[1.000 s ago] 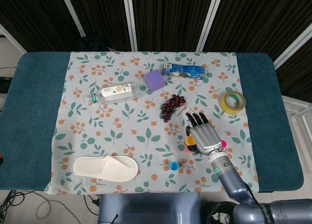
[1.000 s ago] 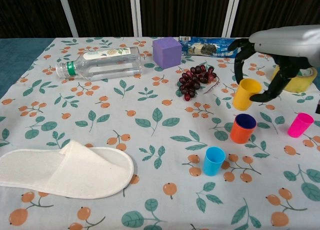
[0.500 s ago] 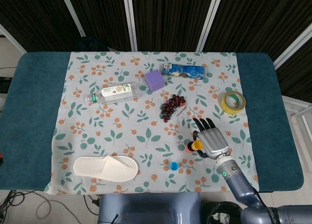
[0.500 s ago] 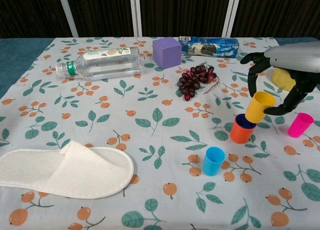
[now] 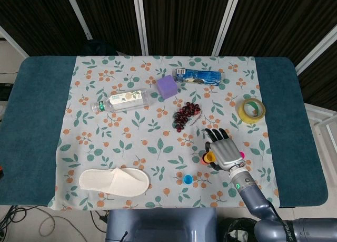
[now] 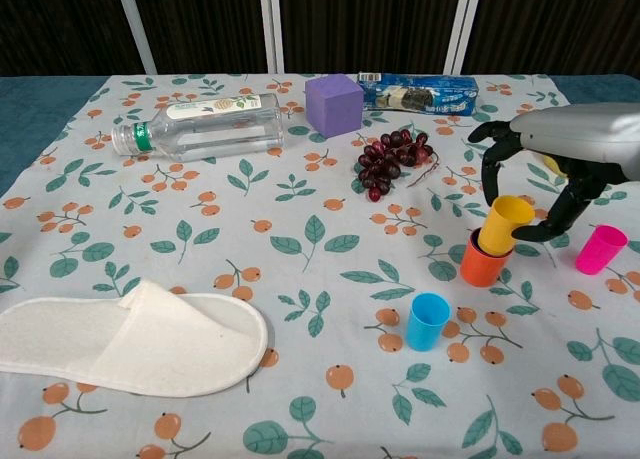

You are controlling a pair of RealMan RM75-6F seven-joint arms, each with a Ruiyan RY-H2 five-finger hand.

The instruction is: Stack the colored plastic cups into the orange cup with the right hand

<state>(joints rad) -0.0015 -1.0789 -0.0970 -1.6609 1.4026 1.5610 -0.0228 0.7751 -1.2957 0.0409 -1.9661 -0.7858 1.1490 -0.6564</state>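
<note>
One yellow cup sat tilted inside the orange cup, gripped between the right hand's curled fingers.

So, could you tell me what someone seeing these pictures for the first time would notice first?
Probably the right robot hand near the table's right side, fingers around a yellow cup that sits tilted in the mouth of the orange cup. Next come the bright pink cup just right of it and the blue cup in front. On the left, a white slipper lies near the front edge and a clear bottle lies on its side further back.
</note>
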